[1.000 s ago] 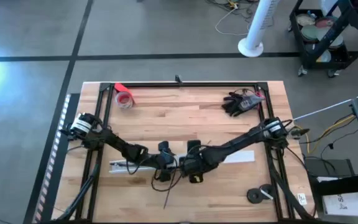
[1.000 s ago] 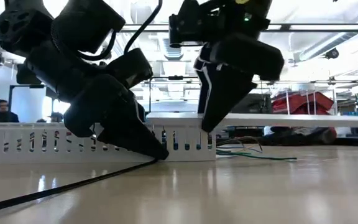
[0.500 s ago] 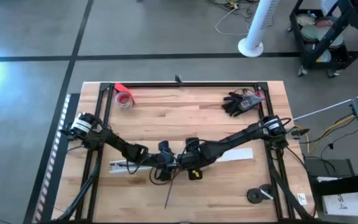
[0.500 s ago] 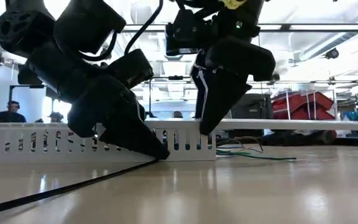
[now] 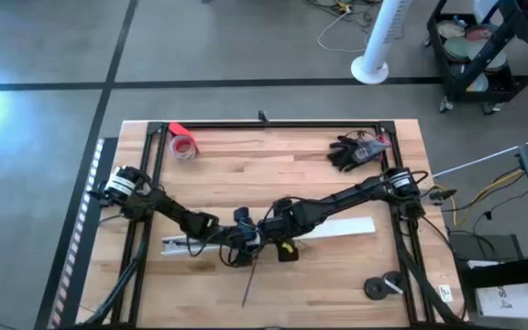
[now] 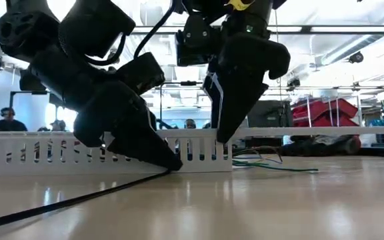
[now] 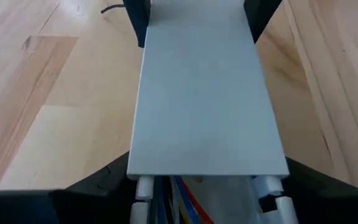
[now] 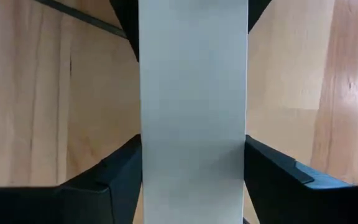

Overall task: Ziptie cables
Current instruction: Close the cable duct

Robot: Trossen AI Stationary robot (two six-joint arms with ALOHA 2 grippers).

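Note:
A slotted white cable duct (image 6: 59, 155) lies across the table's near middle. Its flat white lid (image 5: 337, 228) reaches out toward the right. Blue and red cables (image 7: 180, 200) lie inside the duct under the lid's end, and green cables (image 6: 272, 165) trail on the table beyond it. My left gripper (image 5: 242, 242) straddles the duct with its fingertips down at the table (image 6: 169, 163). My right gripper (image 5: 273, 225) faces it and straddles the lid (image 8: 192, 112). A thin black ziptie (image 5: 249, 284) runs from the grippers toward the near edge. My left gripper has the duct between its two fingers (image 7: 104, 183), one along each side wall, just at the lid's end (image 7: 207, 165). The fingers slant down from the table's left and lie along the duct, which rests on the table. My right gripper pinches the lid's two long edges (image 8: 143, 162) between its fingers (image 8: 104, 180). It comes slanting down from the right and lies along the lid. The lid stays level at the height of the duct's top (image 6: 312, 131), with its right part clear of the table.
A red tape roll (image 5: 183, 145) lies at the far left and black gloves (image 5: 356, 151) at the far right. Dark round spools (image 5: 380, 287) sit near the right front corner. A black frame rail (image 5: 273, 123) borders the table. People sit in the room beyond.
My right gripper has gone along the lid toward the table's left and a little toward the far edge, ending close to my left gripper. The duct and my left gripper have stayed where they were.

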